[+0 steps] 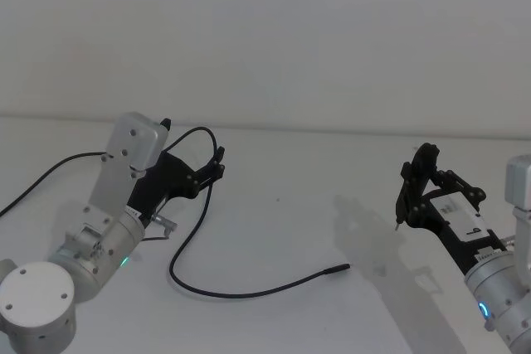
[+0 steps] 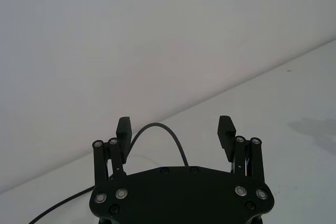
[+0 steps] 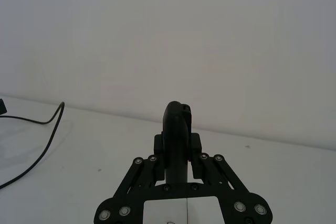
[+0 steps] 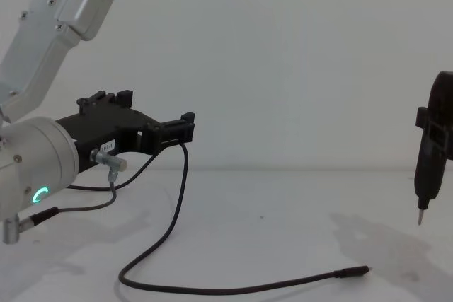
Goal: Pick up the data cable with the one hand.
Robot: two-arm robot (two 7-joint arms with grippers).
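Your left gripper hangs above the white table on the robot's left, tilted forward off its silver wrist, whose ring light glows green. In the left wrist view its two fingers stand well apart, and the data cable arches up through the gap between them. You cannot tell from here whether the cable touches either finger.

In the chest view the cable drops from the left gripper's tips and hangs free down to the table. There it bends into a loop and runs along the surface toward the robot's right. Its plug lies flat on the table near the middle, metal tip pointing right, well apart from both grippers. The cable's other stretch trails away to the far left across the table.

A shorter dark wire with a silver angled connector sits just beside the left wrist, under the gripper body.

Over on your right, the right gripper hovers above the table, its fingers drawn together in the right wrist view. The thin tip of the black tool it holds points down, clear of the surface and touching nothing. The plug lies between the two grippers, nearer the right one.
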